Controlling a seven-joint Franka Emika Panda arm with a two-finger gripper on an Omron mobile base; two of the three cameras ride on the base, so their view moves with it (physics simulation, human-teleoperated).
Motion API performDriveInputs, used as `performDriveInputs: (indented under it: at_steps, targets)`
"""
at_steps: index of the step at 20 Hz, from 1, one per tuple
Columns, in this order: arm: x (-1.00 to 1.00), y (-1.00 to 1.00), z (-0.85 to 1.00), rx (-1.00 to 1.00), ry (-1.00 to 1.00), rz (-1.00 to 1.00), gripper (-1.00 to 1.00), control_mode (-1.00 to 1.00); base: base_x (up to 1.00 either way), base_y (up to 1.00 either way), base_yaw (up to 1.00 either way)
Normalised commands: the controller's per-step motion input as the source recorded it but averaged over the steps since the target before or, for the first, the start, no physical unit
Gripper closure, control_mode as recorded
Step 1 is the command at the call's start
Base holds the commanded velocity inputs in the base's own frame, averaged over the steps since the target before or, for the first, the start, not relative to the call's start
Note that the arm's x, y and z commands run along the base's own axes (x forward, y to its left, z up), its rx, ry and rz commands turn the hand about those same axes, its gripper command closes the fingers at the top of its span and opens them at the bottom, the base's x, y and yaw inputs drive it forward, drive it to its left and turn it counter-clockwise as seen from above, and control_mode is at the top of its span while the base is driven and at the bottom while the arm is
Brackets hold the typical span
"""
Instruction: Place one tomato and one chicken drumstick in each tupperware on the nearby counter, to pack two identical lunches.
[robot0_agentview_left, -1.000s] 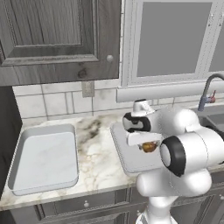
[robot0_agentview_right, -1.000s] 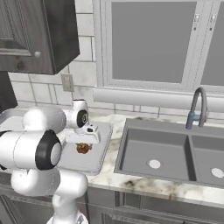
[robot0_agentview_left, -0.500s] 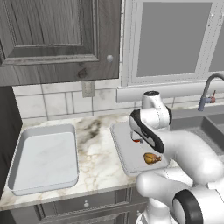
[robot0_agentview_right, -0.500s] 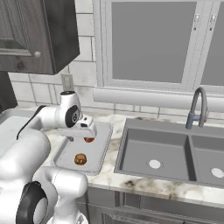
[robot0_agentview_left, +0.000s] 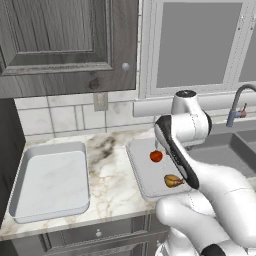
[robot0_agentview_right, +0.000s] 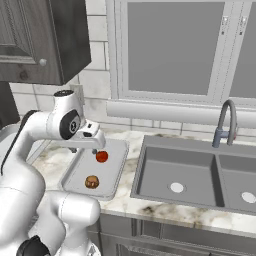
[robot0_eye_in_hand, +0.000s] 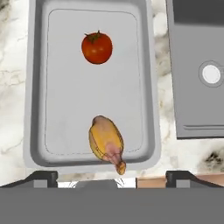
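Counter (robot0_agentview_left: 112, 172): right tupperware (robot0_agentview_left: 142, 175) holds tomato (robot0_agentview_left: 156, 156), drumstick (robot0_agentview_left: 173, 181); left tupperware (robot0_agentview_left: 50, 181) bare

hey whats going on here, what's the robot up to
A white robot arm is packing lunches on a marble counter beside the sink. Its claw hangs above the container next to the sink, which already holds one tomato and one chicken drumstick, lying apart. The claw carries nothing and looks open in the hand view. The other container, farther left, has no food in it yet.
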Motion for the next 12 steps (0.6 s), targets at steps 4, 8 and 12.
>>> performDriveInputs:
  at_steps: [4, 8, 12]
  targets:
    - [-1.00, 0.00, 0.65, 0.00, -0.21, 0.00, -1.00, -1.00, 0.00, 0.00, 0.00]
    - [-1.00, 0.00, 0.81, 0.00, -0.28, 0.00, -1.00, -1.00, 0.00, 0.00, 0.00]
    - [-0.89, 0.00, 0.97, 0.00, -0.33, 0.03, -1.00, -1.00, 0.00, 0.00, 0.00]
